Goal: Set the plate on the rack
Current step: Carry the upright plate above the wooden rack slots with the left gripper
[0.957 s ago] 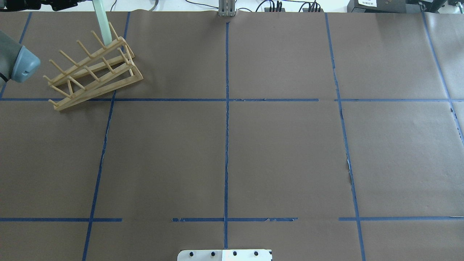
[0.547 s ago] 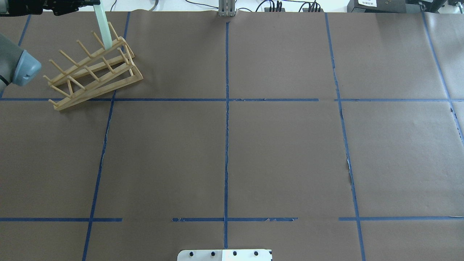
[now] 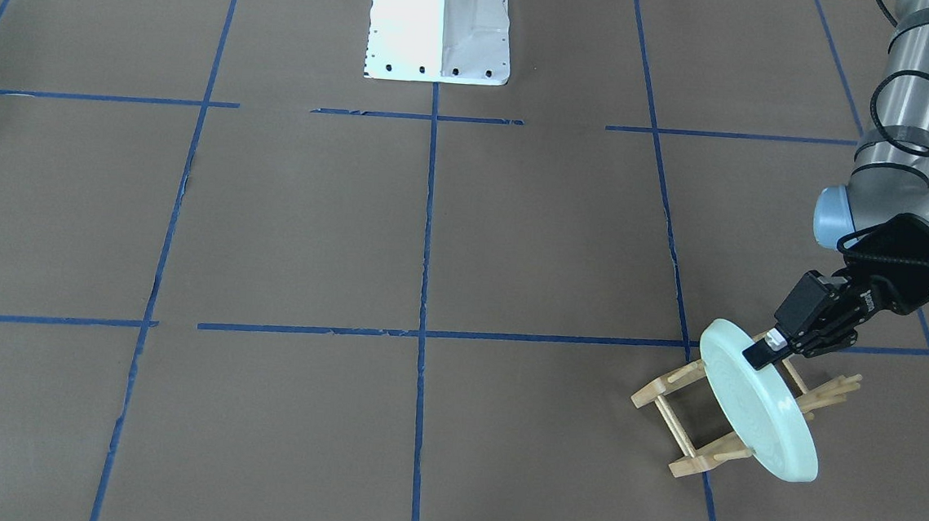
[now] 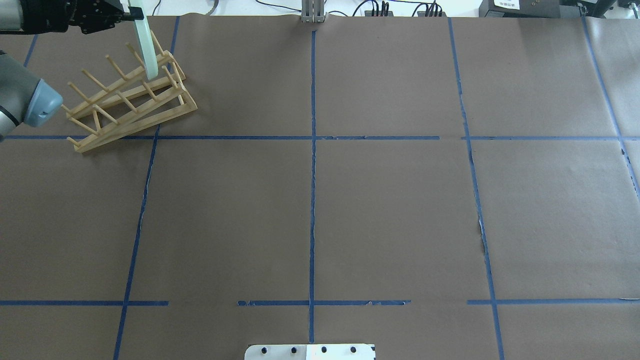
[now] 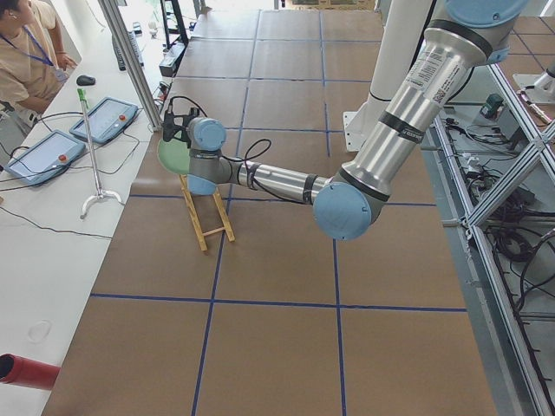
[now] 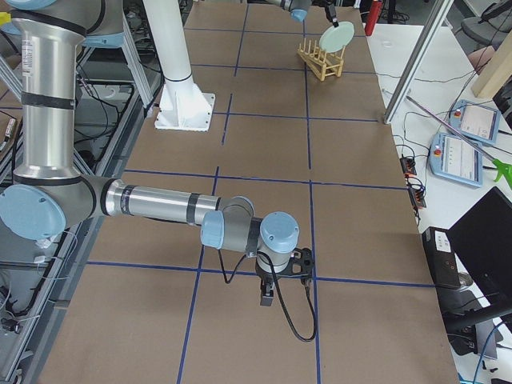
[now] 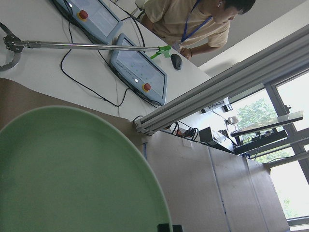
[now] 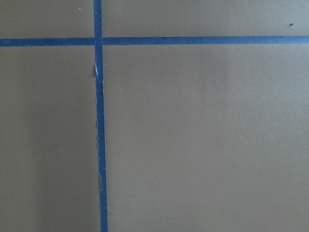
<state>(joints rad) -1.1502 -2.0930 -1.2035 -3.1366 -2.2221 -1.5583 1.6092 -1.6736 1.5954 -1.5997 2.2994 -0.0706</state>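
The pale mint-green plate stands on edge, tilted, at the far end of the light-wood rack. In the overhead view the plate shows edge-on and reaches down between the pegs of the rack. My left gripper is shut on the plate's top rim; it also shows in the overhead view. The left wrist view shows the plate's face. My right gripper hangs low over bare table, far from the rack; I cannot tell whether it is open or shut.
The rack sits near the table's far left corner by the edge. An operator and control tablets are on the white bench beyond that edge. The robot's white base is at the middle of the near side.
My left gripper has moved down and toward the robot with the plate. The plate's lower edge now sits deeper between the rack's pegs.
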